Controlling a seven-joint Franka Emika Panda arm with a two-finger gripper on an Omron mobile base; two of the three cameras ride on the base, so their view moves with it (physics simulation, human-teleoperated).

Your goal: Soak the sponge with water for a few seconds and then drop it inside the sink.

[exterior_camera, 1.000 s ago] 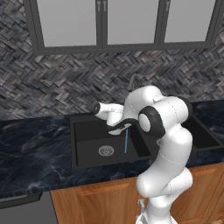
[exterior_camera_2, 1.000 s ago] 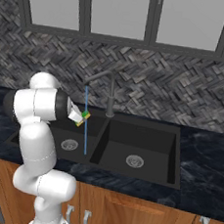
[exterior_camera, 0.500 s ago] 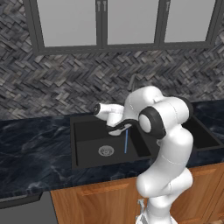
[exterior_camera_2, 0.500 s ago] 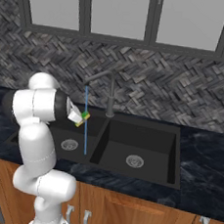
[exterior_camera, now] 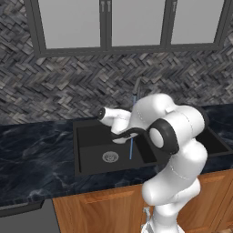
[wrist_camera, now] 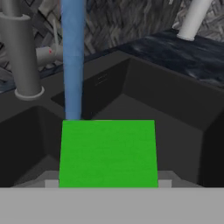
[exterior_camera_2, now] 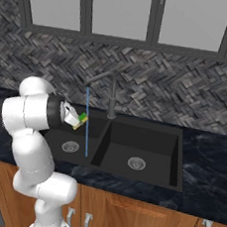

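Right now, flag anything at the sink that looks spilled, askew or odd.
Nothing stands out. The water falls straight into the left basin of the sink, and the gripper holds the sponge beside the stream, above that basin.

The white arm point(exterior_camera: 175, 150) is rising from the base at 5 o'clock in the left base view, bending at a dark-ringed elbow joint and reaching toward 9 o'clock, with its wrist leaning out low and roughly level. In the right base view the arm is climbing from 7 o'clock, folding at the shoulder, and its forearm is pointing toward 3 o'clock. The gripper point(exterior_camera_2: 77, 121) is sitting at the forearm's end, its jaws clamping a sponge point(wrist_camera: 108, 153) between them, the block sticking out forward past the fingertips.
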